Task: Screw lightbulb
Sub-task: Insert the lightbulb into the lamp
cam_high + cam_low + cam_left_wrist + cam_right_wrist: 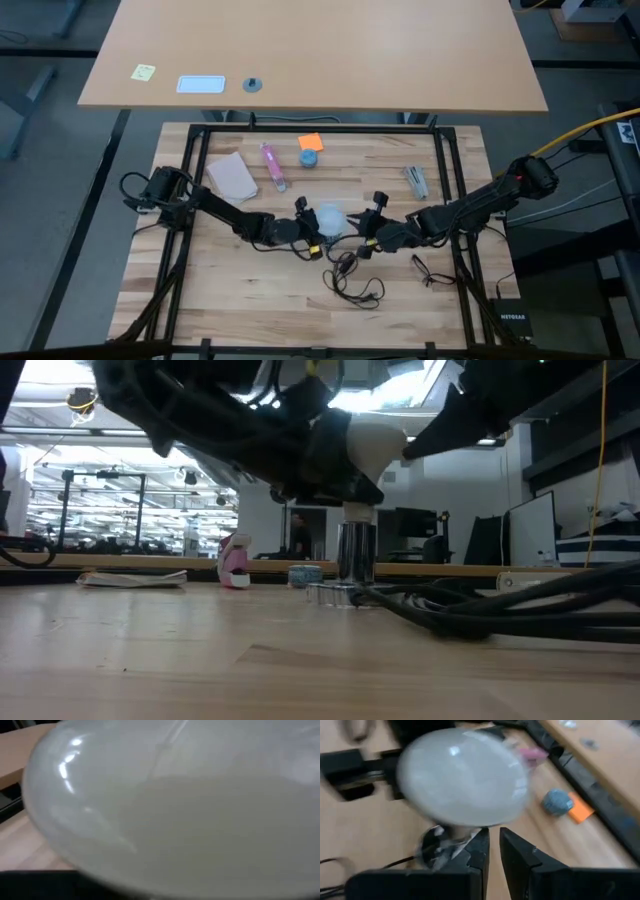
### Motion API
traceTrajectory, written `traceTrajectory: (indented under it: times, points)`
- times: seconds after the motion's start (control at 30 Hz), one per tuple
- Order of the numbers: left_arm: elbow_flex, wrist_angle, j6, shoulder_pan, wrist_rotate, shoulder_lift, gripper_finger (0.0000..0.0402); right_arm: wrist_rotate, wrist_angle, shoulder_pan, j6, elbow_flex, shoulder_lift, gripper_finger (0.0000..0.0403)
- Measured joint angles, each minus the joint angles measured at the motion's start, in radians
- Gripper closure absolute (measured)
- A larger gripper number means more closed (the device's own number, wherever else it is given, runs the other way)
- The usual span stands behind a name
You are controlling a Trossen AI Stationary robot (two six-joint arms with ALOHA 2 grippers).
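**Inspector:** Where does the lightbulb stand?

**Onlooker:** Upright on the silver socket post of the lamp base, directly between the two grippers at mid-desk. From desk level its neck meets the top of the post; I cannot tell whether the thread has engaged.

**Inspector:** Left gripper?

**Onlooker:** Pressed against the globe, jaws part-way apart and apparently clasping it. Its own camera shows nothing but frosted glass.

**Inspector:** Right gripper?

**Onlooker:** Just beside the bulb, opposite the left. Fingers nearly together with a narrow slit between them, holding nothing, tips high beside the globe.

**Inspector:** Progress?

**Onlooker:** My judgement: the bulb is placed on the socket, and turning it home remains. The black cord lies loose on the desk in front of the grippers.
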Motion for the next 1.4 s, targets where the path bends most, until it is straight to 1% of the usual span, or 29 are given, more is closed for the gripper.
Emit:
traceTrajectory:
  times: [0.1, 0.23, 0.3, 0.4, 0.6, 0.77, 0.93, 1.2, 1.4]
  points:
    - [0.0, 0.0, -0.01, 0.029, 0.043, 0.0, 0.0243, -0.022, -0.048, 0.001, 0.089, 0.001, 0.0, 0.0352]
    - [0.0, 0.0, -0.01, 0.053, 0.077, 0.0, 0.0243, -0.082, -0.108, 0.001, 0.218, 0.001, 0.003, 0.0352]
    - [0.0, 0.0, -0.011, 0.061, 0.086, 0.0, 0.0243, -0.09, -0.137, 0.001, 0.274, 0.001, 0.02, 0.0352]
    - [-0.002, 0.012, -0.01, 0.068, 0.104, 0.001, 0.0243, -0.091, -0.144, 0.001, 0.313, 0.001, 0.071, 0.0352]
    - [-0.003, 0.032, -0.008, 0.068, 0.118, 0.004, 0.0243, -0.098, -0.094, -0.024, 0.316, 0.001, 0.205, 0.0352]
    - [-0.002, 0.012, -0.036, 0.068, 0.119, 0.003, 0.0243, -0.126, -0.053, -0.064, 0.316, 0.001, 0.273, 0.0352]
    - [-0.001, -0.005, -0.041, 0.066, 0.12, 0.001, 0.0243, -0.156, -0.032, -0.087, 0.316, 0.001, 0.283, 0.0352]
    - [0.001, -0.077, -0.057, 0.055, 0.119, -0.001, 0.0243, -0.097, 0.06, -0.085, 0.243, 0.0, 0.283, 0.0352]
    - [-0.001, -0.119, -0.036, 0.038, 0.119, 0.001, 0.0244, -0.096, 0.1, -0.085, 0.174, 0.0, 0.283, 0.0352]
